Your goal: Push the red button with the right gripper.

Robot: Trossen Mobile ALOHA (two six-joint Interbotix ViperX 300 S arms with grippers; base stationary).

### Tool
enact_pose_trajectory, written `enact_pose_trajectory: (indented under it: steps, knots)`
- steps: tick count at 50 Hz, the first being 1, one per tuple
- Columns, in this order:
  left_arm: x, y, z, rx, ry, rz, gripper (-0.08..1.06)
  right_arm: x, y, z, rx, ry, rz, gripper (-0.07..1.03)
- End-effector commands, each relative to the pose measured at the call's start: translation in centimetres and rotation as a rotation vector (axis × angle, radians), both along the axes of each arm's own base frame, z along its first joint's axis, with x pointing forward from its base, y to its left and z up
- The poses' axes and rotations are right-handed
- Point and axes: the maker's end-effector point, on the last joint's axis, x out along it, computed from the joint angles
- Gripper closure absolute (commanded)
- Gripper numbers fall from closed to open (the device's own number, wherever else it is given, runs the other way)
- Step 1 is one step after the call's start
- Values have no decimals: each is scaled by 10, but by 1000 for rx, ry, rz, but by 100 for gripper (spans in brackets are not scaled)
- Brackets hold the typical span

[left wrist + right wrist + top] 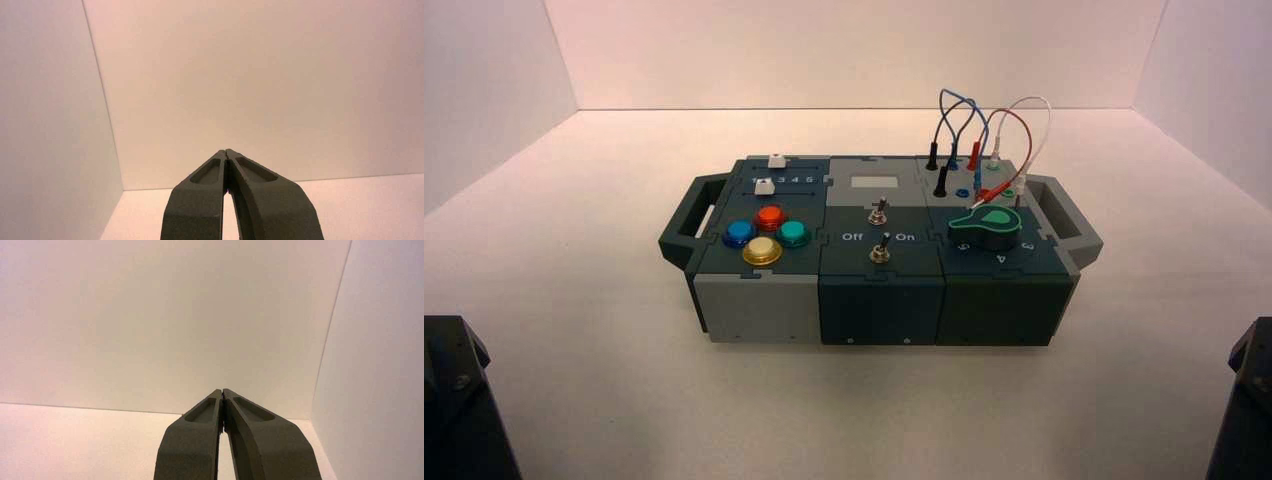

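Observation:
The red button point(770, 216) sits on the box's left part, at the back of a cluster with the blue button point(738, 234), the green button point(793, 234) and the yellow button point(762, 251). My right gripper point(222, 391) is shut and empty, parked at the near right, far from the box; its wrist view faces only the white wall and floor. Its arm shows at the bottom right corner of the high view point(1246, 400). My left gripper point(226, 151) is shut and empty, parked at the near left. Neither wrist view shows the box.
The box point(879, 285) has two white sliders point(764, 187) at the back left, two toggle switches point(879, 214) in the middle, a green-topped knob point(990, 225) at the right and coloured wires point(984, 130) at the back right. Handles stick out at both ends. White walls enclose the floor.

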Motion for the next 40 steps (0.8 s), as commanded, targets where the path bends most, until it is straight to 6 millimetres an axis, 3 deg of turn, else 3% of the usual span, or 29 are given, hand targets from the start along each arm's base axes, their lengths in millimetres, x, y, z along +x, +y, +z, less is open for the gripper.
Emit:
enact_pose_trajectory:
  steps: [1, 40]
  knots:
    - [2, 0, 7, 4, -13, 0, 101, 2, 0, 14, 6, -30, 1, 99]
    - [1, -3, 9, -2, 9, -11, 101, 5, 5, 2, 15, 4, 17, 99]
